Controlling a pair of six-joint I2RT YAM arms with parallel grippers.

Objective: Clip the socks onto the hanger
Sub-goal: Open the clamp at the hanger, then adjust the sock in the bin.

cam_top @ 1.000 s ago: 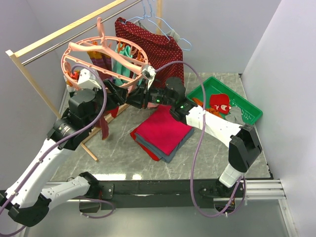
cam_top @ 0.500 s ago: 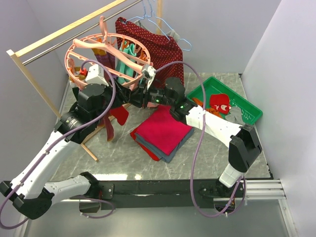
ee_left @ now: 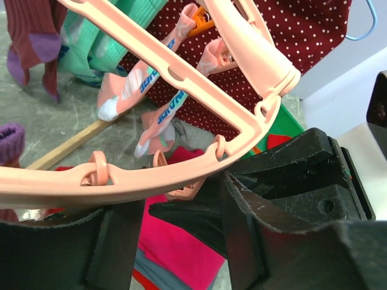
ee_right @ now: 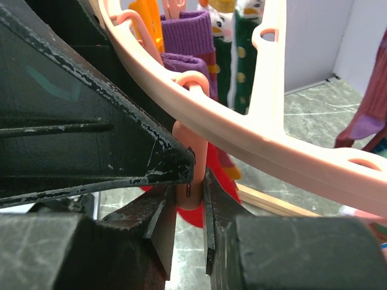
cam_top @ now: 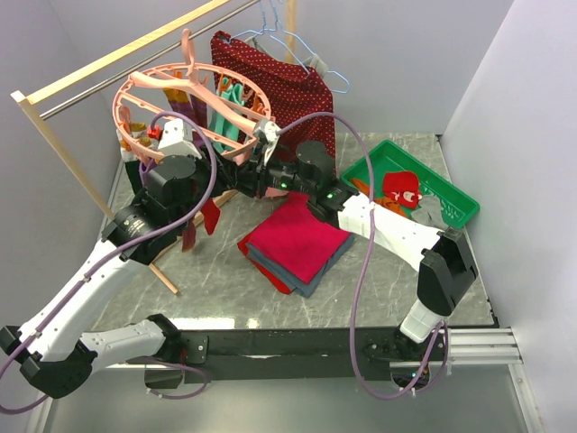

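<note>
The round pink hanger hangs from the wooden rail with several socks clipped under it. My right gripper reaches under its near rim and, in the right wrist view, is shut on a dangling pink clip, with a red sock right behind it. My left gripper sits against the right one, and its jaws are half open and closing at the hanger ring. Purple and dark green dotted socks hang beyond. Maroon and teal socks show in the left wrist view.
A green tray at the right holds a red sock with white marks. A folded red and grey cloth stack lies mid-table. A dark red dotted garment and light-blue wire hangers hang behind. The wooden rack stands at the left.
My left arm has moved slightly to the right beside the right gripper. The hanger rocked and its hanging red and maroon socks swung. The right arm stayed almost still.
</note>
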